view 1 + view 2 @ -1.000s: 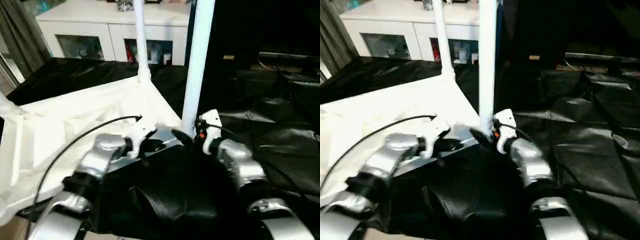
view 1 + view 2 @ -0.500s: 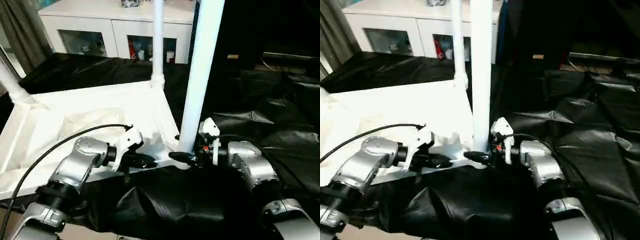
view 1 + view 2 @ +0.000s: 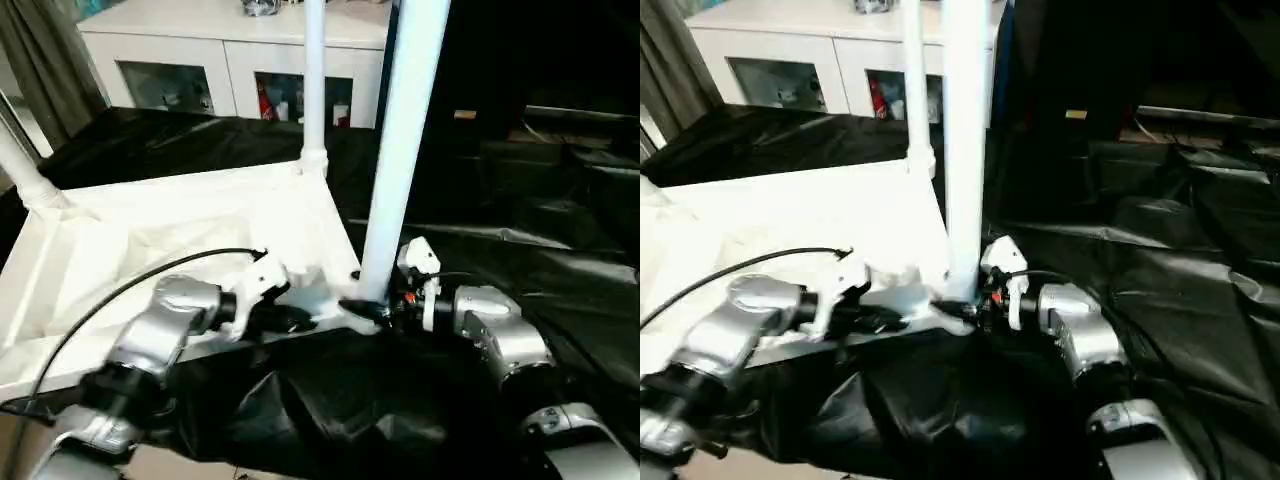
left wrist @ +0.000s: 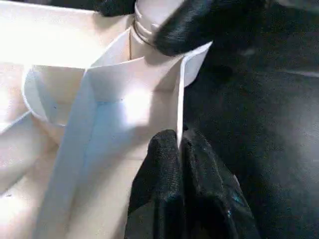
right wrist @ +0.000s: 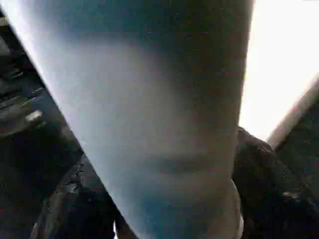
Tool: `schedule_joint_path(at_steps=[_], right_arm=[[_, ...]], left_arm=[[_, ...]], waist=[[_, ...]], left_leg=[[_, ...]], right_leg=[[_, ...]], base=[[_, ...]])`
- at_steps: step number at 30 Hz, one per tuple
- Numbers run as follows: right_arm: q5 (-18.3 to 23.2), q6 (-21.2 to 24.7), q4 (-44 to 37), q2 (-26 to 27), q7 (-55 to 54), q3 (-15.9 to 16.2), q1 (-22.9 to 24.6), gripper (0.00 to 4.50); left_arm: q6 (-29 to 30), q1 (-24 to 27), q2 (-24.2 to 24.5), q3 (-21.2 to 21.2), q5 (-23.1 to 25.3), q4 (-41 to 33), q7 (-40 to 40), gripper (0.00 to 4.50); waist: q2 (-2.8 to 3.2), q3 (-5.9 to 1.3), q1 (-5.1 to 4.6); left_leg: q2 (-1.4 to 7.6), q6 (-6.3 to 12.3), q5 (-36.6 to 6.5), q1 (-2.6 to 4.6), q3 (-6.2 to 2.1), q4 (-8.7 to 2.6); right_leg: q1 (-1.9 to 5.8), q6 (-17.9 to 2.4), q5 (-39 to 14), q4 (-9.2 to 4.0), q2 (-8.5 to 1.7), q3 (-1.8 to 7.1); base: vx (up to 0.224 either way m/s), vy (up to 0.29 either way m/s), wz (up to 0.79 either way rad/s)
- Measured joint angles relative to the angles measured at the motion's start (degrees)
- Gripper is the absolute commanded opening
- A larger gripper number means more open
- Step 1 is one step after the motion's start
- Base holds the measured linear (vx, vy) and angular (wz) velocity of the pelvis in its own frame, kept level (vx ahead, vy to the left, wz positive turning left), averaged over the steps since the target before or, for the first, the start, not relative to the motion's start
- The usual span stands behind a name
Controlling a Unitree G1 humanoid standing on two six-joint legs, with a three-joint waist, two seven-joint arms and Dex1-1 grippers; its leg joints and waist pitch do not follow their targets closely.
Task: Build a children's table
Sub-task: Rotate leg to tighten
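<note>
The children's table lies upside down on the black-draped work table, its white top (image 3: 150, 235) with the rim facing up. Three white legs stand in it: a near leg (image 3: 400, 150), a far one (image 3: 314, 80) and one at the left edge (image 3: 25, 170). My left gripper (image 4: 179, 144) is shut on the thin rim wall beside the near corner socket, also seen from the head (image 3: 300, 320). My right gripper (image 3: 365, 310) sits around the foot of the near leg (image 5: 164, 124), its black fingers (image 5: 70, 204) lying against both sides.
A white glass-door cabinet (image 3: 230, 60) stands behind the work table. Crumpled black cloth (image 3: 560, 280) covers the table to the right. A grey curtain (image 3: 50, 60) hangs at the far left. A black cable (image 3: 110, 295) arcs over my left forearm.
The head camera has barely shifted since the earliest frames. My right gripper's fingers have drawn in around the near leg's foot. The left gripper keeps its grip on the rim.
</note>
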Motion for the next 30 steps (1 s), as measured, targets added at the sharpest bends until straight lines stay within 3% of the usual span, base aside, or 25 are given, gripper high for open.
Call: schedule_joint_path(at_steps=[9, 13, 15, 21, 30], right_arm=[[-1.91, -0.91, 5.99, 6.61, -26.2, -4.87, -3.91, 2.64], [-2.22, -1.61, 8.38, 8.09, -31.37, -5.81, -5.75, 2.64], [-2.19, -1.96, 8.56, 8.15, -30.93, -6.14, -5.83, 3.2], [-3.03, -2.61, 8.68, 6.42, -23.85, -5.13, -5.87, 3.79], [-1.02, -2.0, 3.36, -1.24, -0.49, -1.09, -2.74, 3.79]], left_arm=[[-1.77, -6.22, -7.94, 0.67, 3.0, 10.1, 12.8, 0.0], [-2.26, -7.19, -9.16, 1.07, 3.56, 11.73, 14.82, 0.0], [-2.28, -7.22, -9.14, 1.13, 3.57, 11.64, 14.77, 0.0], [-2.64, -6.83, -7.64, 1.16, 2.92, 10.86, 12.59, 0.0], [-4.57, -3.73, -2.33, 1.18, 0.98, 6.68, 2.41, 0.0]], waist=[[0.13, -0.03, -0.2], [0.2, -0.09, -0.19], [0.21, -0.09, -0.14], [0.23, -0.1, -0.15], [0.62, -0.12, -0.03]], left_leg=[[-0.3, 0.01, 0.0, 0.05, -0.03, -0.04], [-0.33, 0.02, 0.0, 0.04, -0.02, -0.07], [-0.32, 0.02, 0.0, 0.03, -0.01, -0.11], [-0.3, 0.02, 0.0, -0.05, -0.01, -0.24], [-0.25, 0.09, -0.05, -0.56, 0.0, -0.24]], right_leg=[[0.19, 0.34, -0.14, -0.07, -0.24, 0.1], [0.19, 0.33, -0.12, -0.06, -0.29, 0.08], [0.19, 0.15, 0.0, -0.06, -0.3, 0.06], [0.09, 0.23, -0.05, -0.06, -0.3, -0.01], [-0.41, 0.29, -0.12, -0.07, -0.27, -0.1]], base=[[0.0, 0.0, 0.0], [0.0, 0.0, 0.0], [0.0, 0.0, 0.0], [0.0, 0.0, 0.0], [0.0, 0.0, 0.0]])
